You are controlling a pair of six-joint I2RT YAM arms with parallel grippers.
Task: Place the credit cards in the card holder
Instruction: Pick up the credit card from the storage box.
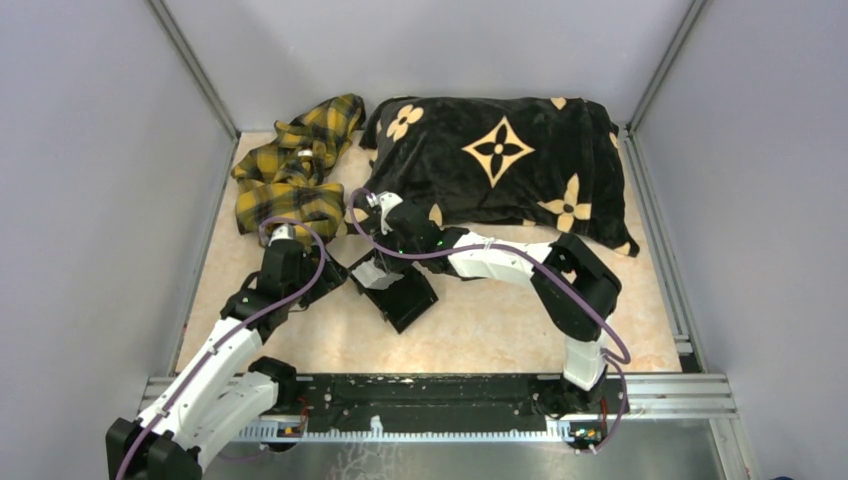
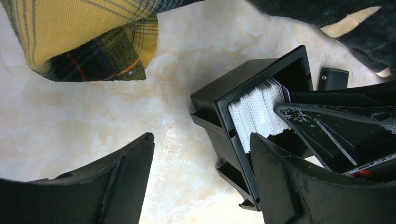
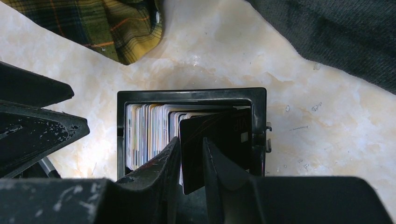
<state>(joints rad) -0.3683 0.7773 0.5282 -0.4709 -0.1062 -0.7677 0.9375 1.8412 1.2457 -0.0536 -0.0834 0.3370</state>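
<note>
**Top view:** A black tray (image 1: 408, 300) is set on the counter (image 1: 480, 330), with both arms bent over it. A plaid cloth (image 1: 295, 170) and a flower-patterned black blanket (image 1: 500, 160) lie behind. No brand wording is legible.

**Left wrist view:** The left tool (image 2: 201, 137) is spread and nothing is held. The credit cards (image 2: 257, 112) are stacked on edge in the tray. A small black item (image 2: 334, 78) is seen just beyond, possibly the card holder, though this is not confirmed.

**Right wrist view:** The right tool (image 3: 192, 140) is closing on a dark card (image 3: 224, 135) at the stack's end. A straight lift is advised, so that neighbouring cards are not dragged. Pale lettering on the card appears to read 'VIP'.

Cards (image 3: 149, 135) upright in tray (image 3: 191, 94); cloth (image 1: 295, 165) behind left, pillow (image 1: 500, 160) behind right.
</note>
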